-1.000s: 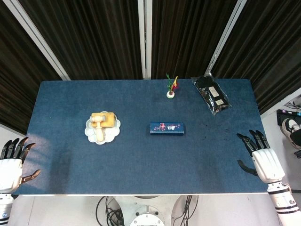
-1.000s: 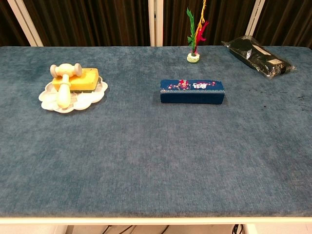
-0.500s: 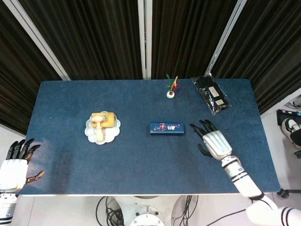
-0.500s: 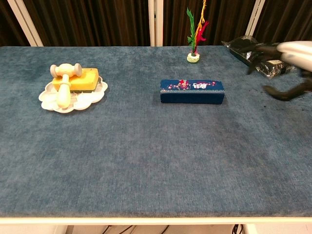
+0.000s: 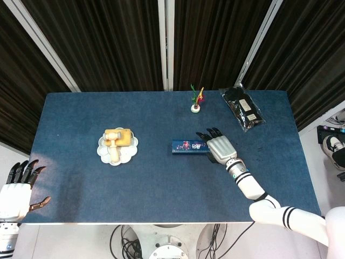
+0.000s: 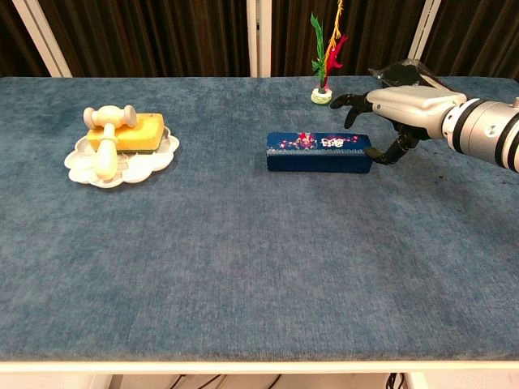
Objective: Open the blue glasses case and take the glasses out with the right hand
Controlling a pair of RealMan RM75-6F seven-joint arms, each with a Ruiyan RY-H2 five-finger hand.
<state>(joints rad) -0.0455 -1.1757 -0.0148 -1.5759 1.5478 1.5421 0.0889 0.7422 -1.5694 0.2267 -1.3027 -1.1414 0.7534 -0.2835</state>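
- The right robot hand (image 6: 389,113) hangs over the right end of the blue glasses case (image 6: 319,151), palm down, fingers spread and holding nothing; in the chest view its thumb reaches toward the case's right end face, though contact cannot be confirmed.
- The case lies shut and flat near the middle of the bench (image 5: 161,183), long side facing the robot, with a small floral pattern and some pale lettering on its lid that is too small to read.
- The step in hand appears to be the approach: the lid is not yet lifted and the glasses are not visible.
- The next move likely calls for steadying the case and working fingertips under the lid's edge; which side is hinged cannot be told from these views.
- The left robot hand (image 5: 16,191) waits off the bench's near-left corner, fingers apart and empty, well away from the case.
- Just beyond the case stands a small white-based ornament (image 6: 323,61) with green, red and yellow plumes.
- At the far right corner lies a black packet in clear wrap (image 5: 243,109) bearing a white label, its print illegible.
- To the left, well apart, a scalloped white plate (image 6: 81,166) carries a yellow block (image 6: 138,130) and a cream mallet-shaped piece (image 6: 108,138).
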